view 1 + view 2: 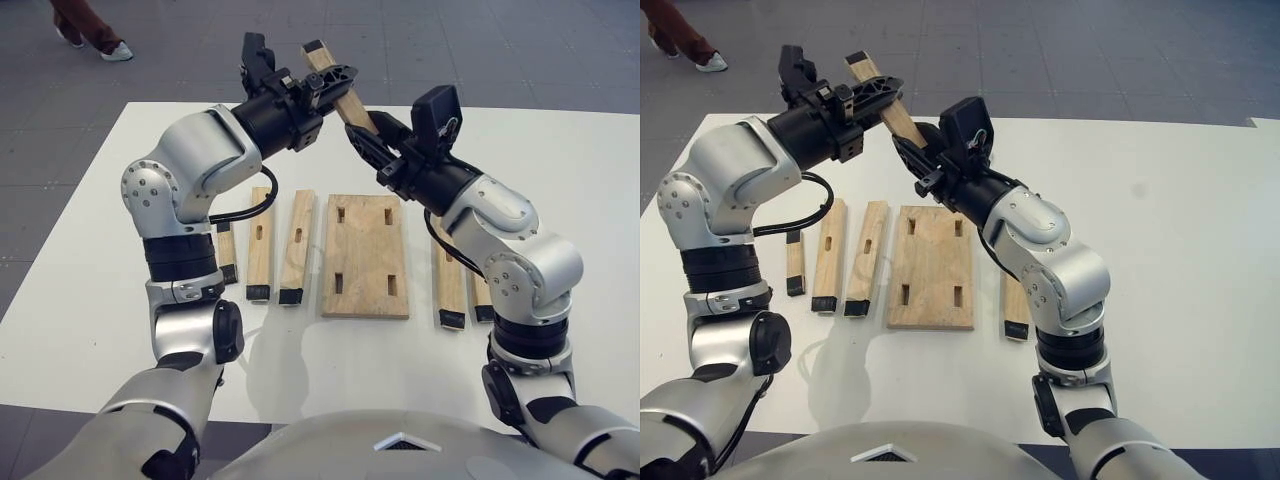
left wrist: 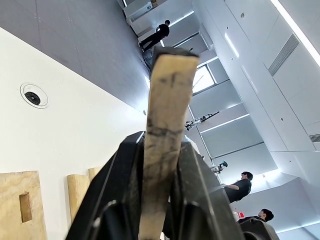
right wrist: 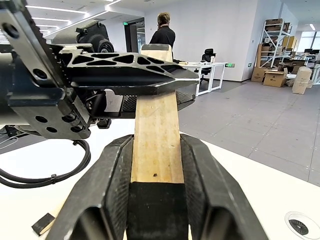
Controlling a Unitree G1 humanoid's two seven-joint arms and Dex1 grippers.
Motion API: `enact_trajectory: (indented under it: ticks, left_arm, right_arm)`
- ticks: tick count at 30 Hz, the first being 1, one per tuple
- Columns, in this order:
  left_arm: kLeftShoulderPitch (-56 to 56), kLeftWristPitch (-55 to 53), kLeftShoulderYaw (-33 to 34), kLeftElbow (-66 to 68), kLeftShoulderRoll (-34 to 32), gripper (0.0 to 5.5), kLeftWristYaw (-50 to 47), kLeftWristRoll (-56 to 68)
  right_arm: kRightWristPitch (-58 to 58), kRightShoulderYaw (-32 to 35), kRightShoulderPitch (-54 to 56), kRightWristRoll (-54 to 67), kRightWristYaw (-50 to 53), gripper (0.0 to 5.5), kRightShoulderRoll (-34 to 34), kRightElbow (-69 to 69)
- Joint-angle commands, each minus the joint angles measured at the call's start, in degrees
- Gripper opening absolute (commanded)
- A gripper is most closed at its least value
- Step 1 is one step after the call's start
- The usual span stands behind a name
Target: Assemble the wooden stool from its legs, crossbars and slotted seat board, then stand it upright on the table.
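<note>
Wooden crossbar [image 1: 352, 107] aloft, tight in both: upper part between left jaws, lower end between right jaws

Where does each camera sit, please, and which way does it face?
Left eye view: on the head, facing forward and down over both arms at the table and seat board.
Right eye view: beside it, same scene.
Left wrist view: on the left wrist, facing along the left gripper and wooden crossbar.
Right wrist view: on the right wrist, facing along the right gripper.
Both wrist views share that crossbar.
</note>
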State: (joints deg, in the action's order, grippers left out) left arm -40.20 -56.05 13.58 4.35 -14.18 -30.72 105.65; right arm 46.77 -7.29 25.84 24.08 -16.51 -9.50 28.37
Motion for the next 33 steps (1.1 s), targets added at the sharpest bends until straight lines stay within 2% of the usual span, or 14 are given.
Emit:
enact_trajectory:
  ticks: [1, 6, 7, 12, 21, 24, 28, 33]
  left_arm:
    - [-0.02, 0.45, -0.60, -1.08, -0.78, 0.53, 0.72, 2.61]
    - [0.27, 1.46, -0.79, -1.28, -1.19, 0.51, 0.79, 1.25]
    - [0.43, 1.57, -0.88, -1.39, -1.29, 0.50, 1.09, 0.42]
    - [1.54, 2.29, -2.11, -3.01, -2.49, 0.42, 3.89, -7.12]
    - [4.44, 9.21, -6.08, -7.98, -8.84, 0.42, 14.16, -39.33]
    - [8.29, 12.03, -5.99, -15.81, -9.60, 0.42, 14.69, -47.05]
    - [20.62, 15.57, -10.33, -27.03, -10.85, 0.41, 15.11, -60.25]
    - [31.65, 20.32, -11.17, -29.33, -5.91, 0.41, 13.92, -70.34]
  right_arm:
    - [1.66, 1.06, -0.62, 0.50, -0.88, 1.31, -2.01, -0.44]
    - [2.39, 1.74, -0.28, 1.30, -0.94, 1.31, -2.59, -0.65]
    - [2.83, 2.03, -0.18, 1.71, -0.79, 1.70, -2.38, -0.69]
    - [5.59, 2.87, 0.47, 4.20, -0.64, 2.57, -1.59, -0.46]
    - [7.40, 3.00, 0.36, 4.99, -0.33, 4.30, -2.50, 0.45]
    - [6.35, 3.59, 0.60, 4.00, 0.25, 4.85, -3.07, -0.84]
    - [4.01, 6.24, 0.33, 1.86, 3.00, 5.47, -2.87, -3.15]
    - [1.81, 8.43, -1.08, -0.44, 6.50, 5.50, -1.95, -3.98]
